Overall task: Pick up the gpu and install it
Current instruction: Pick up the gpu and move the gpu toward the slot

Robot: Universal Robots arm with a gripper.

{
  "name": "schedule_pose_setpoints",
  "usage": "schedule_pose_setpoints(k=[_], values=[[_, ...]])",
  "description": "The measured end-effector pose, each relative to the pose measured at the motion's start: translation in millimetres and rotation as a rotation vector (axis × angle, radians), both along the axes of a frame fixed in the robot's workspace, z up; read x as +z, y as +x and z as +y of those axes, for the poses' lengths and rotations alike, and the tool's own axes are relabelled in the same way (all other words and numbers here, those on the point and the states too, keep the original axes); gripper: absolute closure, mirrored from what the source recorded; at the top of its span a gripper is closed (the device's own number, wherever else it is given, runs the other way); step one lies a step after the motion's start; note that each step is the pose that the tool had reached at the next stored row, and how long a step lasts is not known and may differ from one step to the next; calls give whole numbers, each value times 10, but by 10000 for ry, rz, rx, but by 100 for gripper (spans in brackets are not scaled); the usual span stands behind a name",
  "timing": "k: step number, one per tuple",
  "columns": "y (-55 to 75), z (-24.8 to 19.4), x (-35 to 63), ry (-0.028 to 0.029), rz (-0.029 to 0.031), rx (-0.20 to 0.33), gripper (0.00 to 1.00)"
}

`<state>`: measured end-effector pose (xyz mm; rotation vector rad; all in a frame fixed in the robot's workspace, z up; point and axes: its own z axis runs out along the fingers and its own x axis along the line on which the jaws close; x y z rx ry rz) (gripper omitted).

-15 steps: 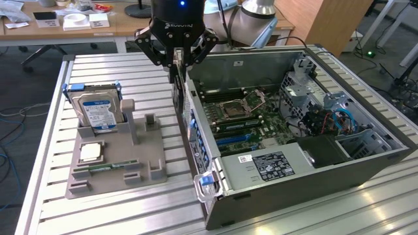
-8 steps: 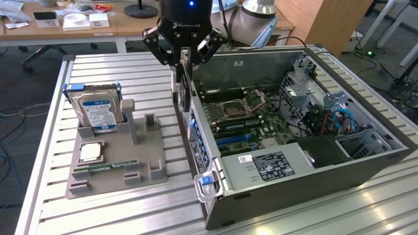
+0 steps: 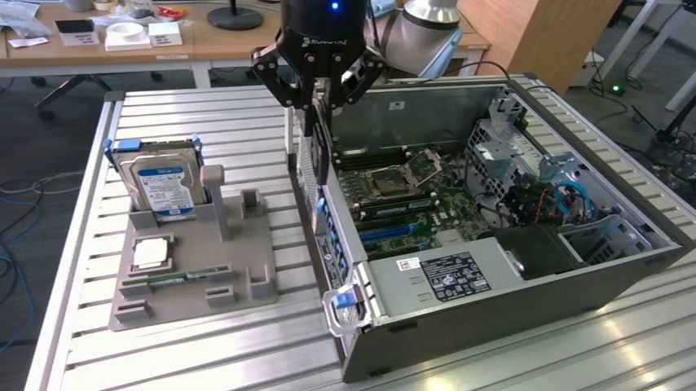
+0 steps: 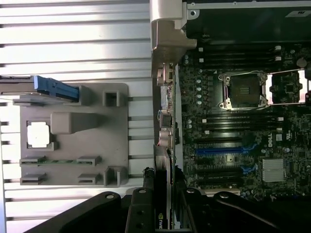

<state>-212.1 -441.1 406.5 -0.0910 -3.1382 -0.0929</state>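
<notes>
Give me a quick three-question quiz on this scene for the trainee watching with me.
1. True or false: the gripper is empty.
2. How is the hard drive placed? A upright in the grey holder; B lying flat beside it; C held by the gripper.
3. Fill in: the gpu hangs close to a wall of the open ____.
Key: 1 false, it grips the gpu; 2 A; 3 computer case.

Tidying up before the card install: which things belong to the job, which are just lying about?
Job: thin dark circuit card in the black tool; open grey computer case.
Lying about: silver blue-labelled hard drive; slim green RAM stick; square silver processor; grey plastic holder.
</notes>
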Motion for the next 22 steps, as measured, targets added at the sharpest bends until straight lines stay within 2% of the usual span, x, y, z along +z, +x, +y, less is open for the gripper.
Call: schedule_pose_setpoints(k=[22], values=[[374,0,0,35,0,0,74]])
